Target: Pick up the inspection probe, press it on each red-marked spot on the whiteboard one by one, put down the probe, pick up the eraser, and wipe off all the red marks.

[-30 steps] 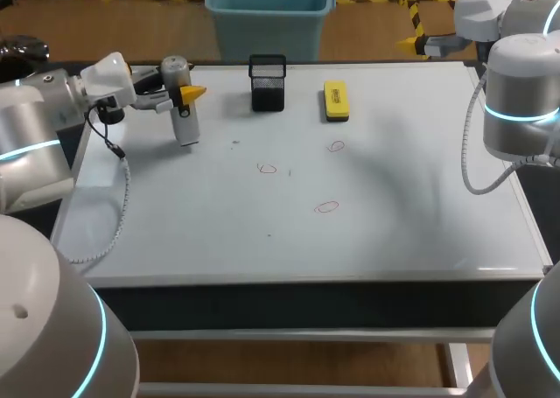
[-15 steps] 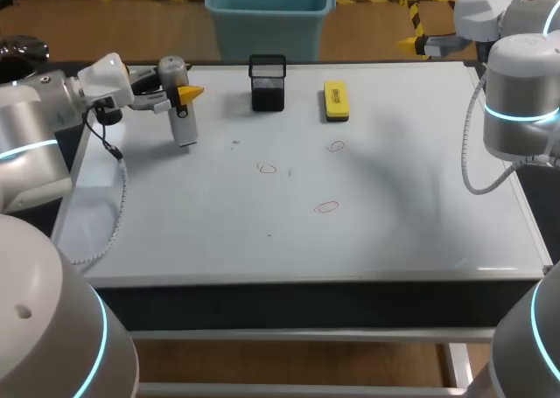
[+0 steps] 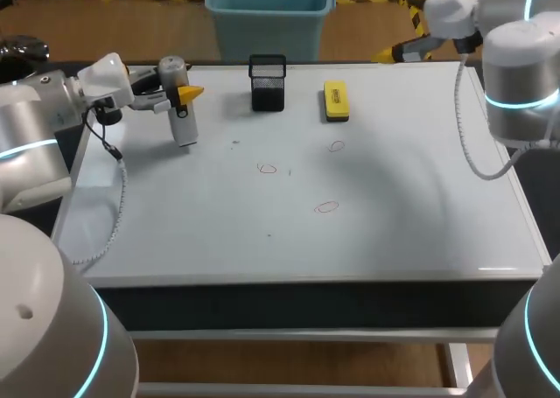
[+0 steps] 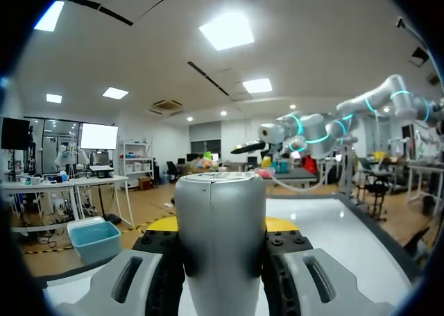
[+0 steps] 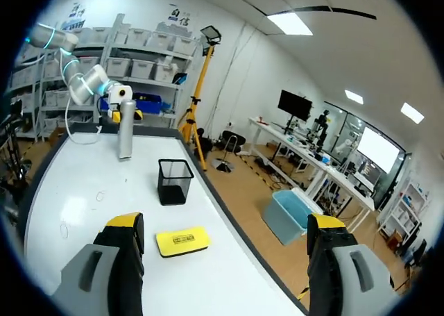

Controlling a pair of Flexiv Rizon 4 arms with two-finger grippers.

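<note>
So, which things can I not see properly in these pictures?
1. Tip of the probe: left wrist view, out of sight between the fingers of the left gripper; head view, too small to tell whether it touches the whiteboard.
2. Inside of the black cup: head view, dark mesh hides it.
3. The red marks: left wrist view, behind the probe; right wrist view, faint and small.
</note>
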